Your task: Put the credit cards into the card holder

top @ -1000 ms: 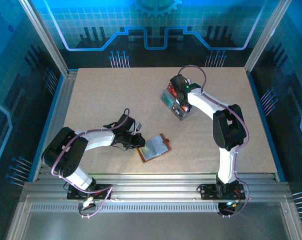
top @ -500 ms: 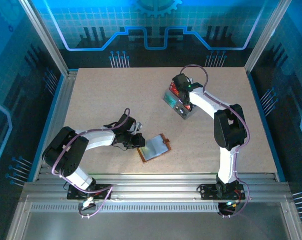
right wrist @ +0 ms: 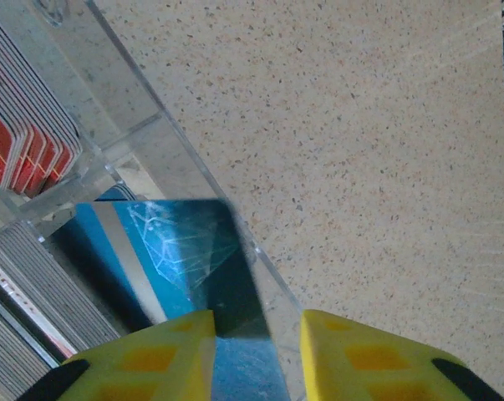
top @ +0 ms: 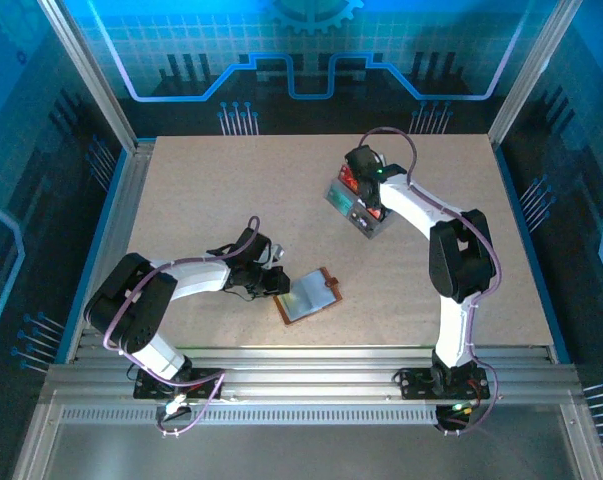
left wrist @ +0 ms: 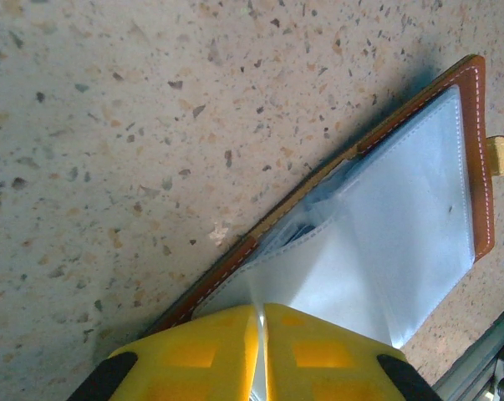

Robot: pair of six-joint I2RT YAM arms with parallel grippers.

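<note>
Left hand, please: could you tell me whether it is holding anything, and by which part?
Yes: the left hand is shut on the card holder, pinching the edge of a pale inner sleeve.

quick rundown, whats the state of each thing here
card holder, lying open on the table, pale lining up
left gripper, shut on the card holder
right gripper, jaws apart at the blue card
blue card, standing in the tray
red cards, standing in another compartment
tray, upright, holding cards
</note>
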